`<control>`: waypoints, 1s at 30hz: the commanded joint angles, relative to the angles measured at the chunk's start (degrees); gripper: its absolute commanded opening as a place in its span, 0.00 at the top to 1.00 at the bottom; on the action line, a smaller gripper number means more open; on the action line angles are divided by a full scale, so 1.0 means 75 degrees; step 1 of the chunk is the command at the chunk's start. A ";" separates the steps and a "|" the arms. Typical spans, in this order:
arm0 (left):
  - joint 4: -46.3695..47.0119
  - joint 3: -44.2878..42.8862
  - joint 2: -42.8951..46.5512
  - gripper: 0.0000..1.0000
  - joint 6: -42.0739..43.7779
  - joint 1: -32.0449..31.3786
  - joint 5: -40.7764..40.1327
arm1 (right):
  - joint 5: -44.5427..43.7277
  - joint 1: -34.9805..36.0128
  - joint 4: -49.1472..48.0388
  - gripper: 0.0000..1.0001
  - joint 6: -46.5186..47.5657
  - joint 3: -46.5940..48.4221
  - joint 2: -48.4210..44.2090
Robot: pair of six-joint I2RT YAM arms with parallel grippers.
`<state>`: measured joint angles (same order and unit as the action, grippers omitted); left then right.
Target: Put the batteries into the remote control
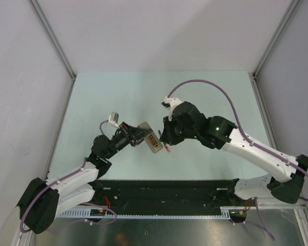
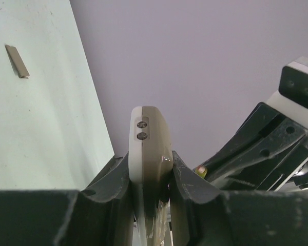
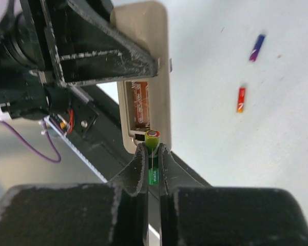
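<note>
My left hand [image 2: 150, 177] clamps the remote [image 2: 148, 133] edgewise. My right hand [image 3: 153, 159] pinches the green battery [image 3: 152, 135] mid-body (light and slick, I'd guess) at the open bay [image 3: 141, 105].

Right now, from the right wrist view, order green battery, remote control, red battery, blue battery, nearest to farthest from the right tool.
1. green battery: gripped in the right tool.
2. remote control: just ahead, at the battery's tip.
3. red battery: lying off to the right.
4. blue battery: beyond it, upper right.
</note>
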<state>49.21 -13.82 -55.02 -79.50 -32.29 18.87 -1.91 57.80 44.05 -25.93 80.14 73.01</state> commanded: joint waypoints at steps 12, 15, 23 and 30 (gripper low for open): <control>0.0341 -0.0266 -0.0187 1.00 0.0194 -0.0054 0.0682 | 0.1345 0.0215 0.0864 1.00 0.0340 0.1350 0.1584; 0.0341 -0.0243 -0.0140 1.00 0.0253 -0.0077 0.0718 | 0.1438 0.0215 0.0981 1.00 0.0399 0.1537 0.1807; 0.0353 -0.0196 -0.0011 1.00 0.0323 -0.0077 0.0730 | 0.1403 0.0203 0.1450 1.00 0.0422 0.1795 0.2113; 0.0341 -0.0196 0.0071 1.00 0.0405 -0.0077 0.0777 | 0.1497 0.0180 0.1837 1.00 0.0575 0.2018 0.2335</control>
<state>48.88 -13.82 -55.96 -77.78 -32.73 23.29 8.08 59.13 55.16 -23.27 92.25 89.30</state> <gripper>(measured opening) 0.302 0.041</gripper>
